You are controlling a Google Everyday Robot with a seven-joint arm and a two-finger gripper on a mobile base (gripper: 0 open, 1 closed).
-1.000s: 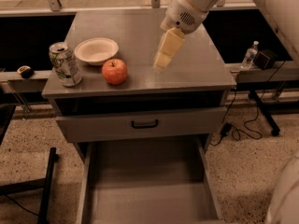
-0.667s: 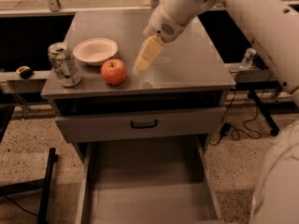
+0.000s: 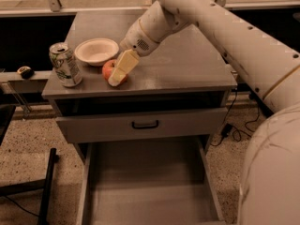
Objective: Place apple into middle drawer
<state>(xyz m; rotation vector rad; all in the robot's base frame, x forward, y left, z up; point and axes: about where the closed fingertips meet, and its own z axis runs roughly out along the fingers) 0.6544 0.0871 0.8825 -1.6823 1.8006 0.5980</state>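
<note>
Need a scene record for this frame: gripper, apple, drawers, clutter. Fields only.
gripper: down at the apple, overlapping its right side; grasp unconfirmed
apple: on the cabinet top, near the front edge
middle drawer: pulled out below, apple not in it yet
drawer front: above the open drawer, black handle
bowl: white, just behind the apple
can: upright, left of the apple

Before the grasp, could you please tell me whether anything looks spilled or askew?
Nothing stands out: can and bowl sit upright, the gripper is at the apple on the cabinet top, drawer is open.
</note>
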